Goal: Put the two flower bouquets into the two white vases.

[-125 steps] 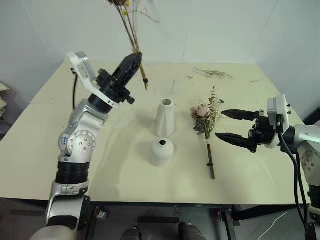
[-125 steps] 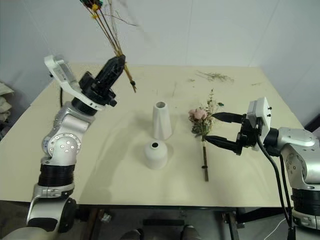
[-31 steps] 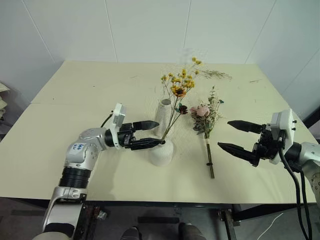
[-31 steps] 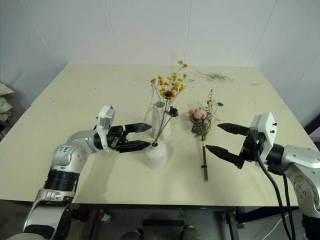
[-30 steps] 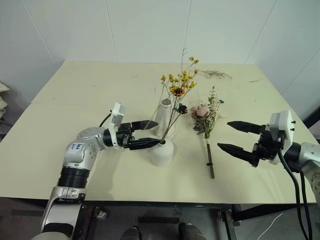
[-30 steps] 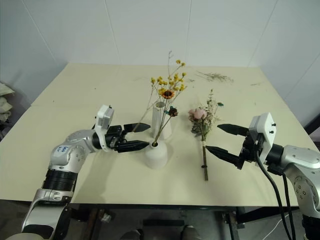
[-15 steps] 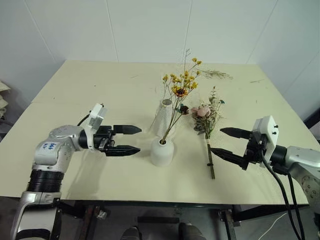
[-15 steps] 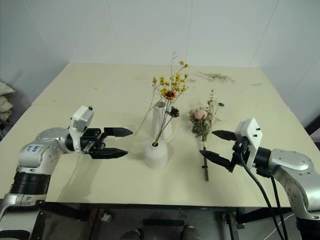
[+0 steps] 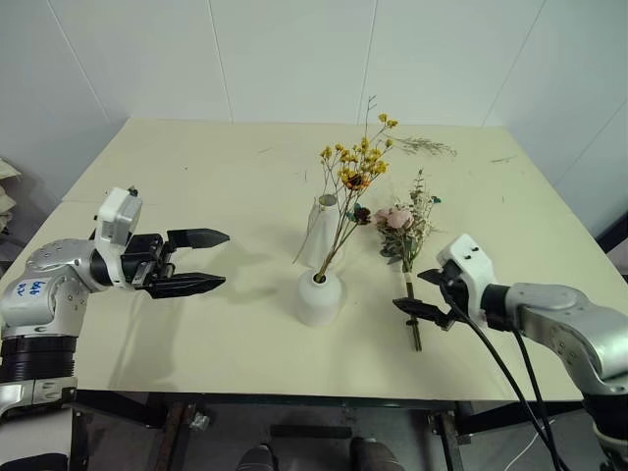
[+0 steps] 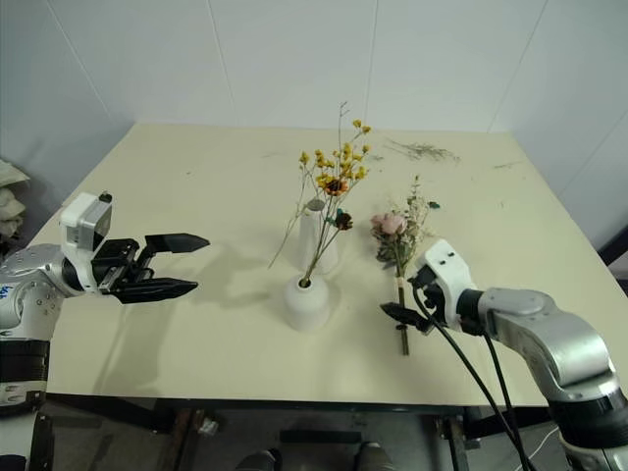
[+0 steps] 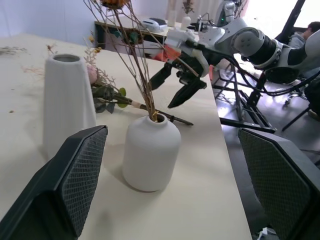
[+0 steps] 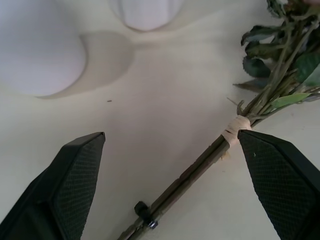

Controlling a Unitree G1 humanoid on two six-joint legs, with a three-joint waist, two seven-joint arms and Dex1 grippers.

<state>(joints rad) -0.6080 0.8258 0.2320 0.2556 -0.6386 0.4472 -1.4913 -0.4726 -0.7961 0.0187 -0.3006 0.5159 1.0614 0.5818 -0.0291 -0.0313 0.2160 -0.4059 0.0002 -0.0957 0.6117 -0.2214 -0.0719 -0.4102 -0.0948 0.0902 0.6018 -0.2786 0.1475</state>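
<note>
The left claw [image 9: 191,262], spread, has pulled away left; the yellow flowers [image 9: 355,169] now stand in the round vase [image 9: 320,297]. The right claw [image 9: 424,292], spread, has lowered over the rose bouquet [image 9: 406,245] lying on the surface [image 9: 196,177], so picking it up comes next.

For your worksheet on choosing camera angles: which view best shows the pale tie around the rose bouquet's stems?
The right wrist view: the tie sits close up, between the open right gripper's fingers. The eye views show the rose bouquet whole, the tie tiny. The left wrist view shows a stem stretch behind the short vase.
</note>
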